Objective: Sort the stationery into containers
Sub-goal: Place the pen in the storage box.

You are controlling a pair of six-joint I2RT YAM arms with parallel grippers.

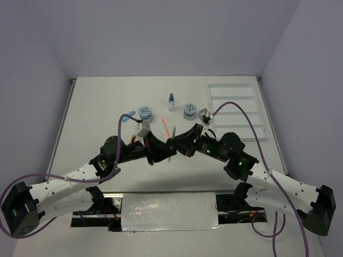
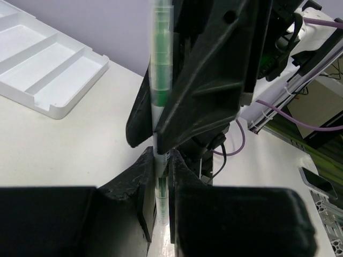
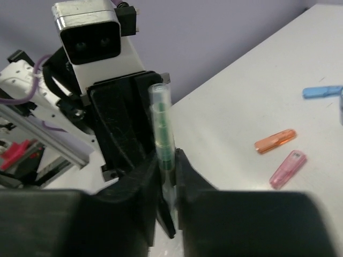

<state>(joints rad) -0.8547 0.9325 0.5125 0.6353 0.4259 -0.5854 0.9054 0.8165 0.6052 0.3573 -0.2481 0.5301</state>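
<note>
The green pen (image 2: pixel 161 80) stood upright, held off the table near its middle and well apart from the white tray (image 2: pixel 69 104). The left gripper (image 2: pixel 162 176) pinched its lower barrel, fingers nearly together. The right gripper (image 3: pixel 168 171), facing it, appeared clamped on the same barrel too. A clean handover likely called for a firm right grip before the left let go, then a steady carry to one long compartment.

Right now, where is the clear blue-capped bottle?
Top view: the bottle stands between the left round blue jar and the right blue jar, slightly farther back.
</note>
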